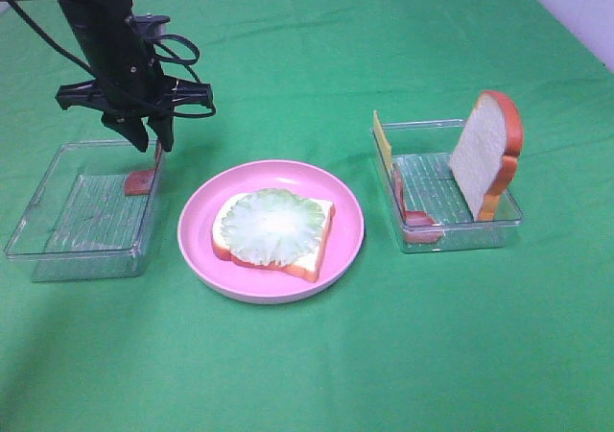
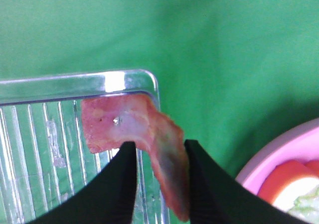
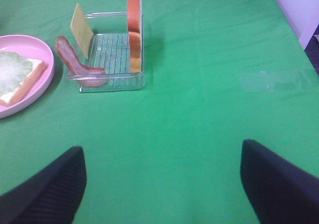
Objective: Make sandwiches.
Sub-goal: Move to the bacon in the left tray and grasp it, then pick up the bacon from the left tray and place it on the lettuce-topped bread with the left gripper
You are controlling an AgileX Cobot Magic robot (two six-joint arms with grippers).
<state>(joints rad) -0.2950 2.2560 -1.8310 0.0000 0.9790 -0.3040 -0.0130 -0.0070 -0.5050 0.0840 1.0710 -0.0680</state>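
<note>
Left hand [image 2: 159, 144] straddles bacon strip [image 2: 124, 122] at far-right corner of left tray [image 2: 114, 79]; cannot tell if clenched. Strip likely light, floppy, slick: pinch mid-length. Right hand [image 3: 162, 149] released, empty.

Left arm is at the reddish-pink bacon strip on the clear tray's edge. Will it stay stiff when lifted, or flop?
Probably floppy: the reddish-pink bacon strip bends over the clear plastic tray's rim, so expect it to dangle. It looks thin and light, so it may swing or slip from the left end effector; lift slowly.
</note>
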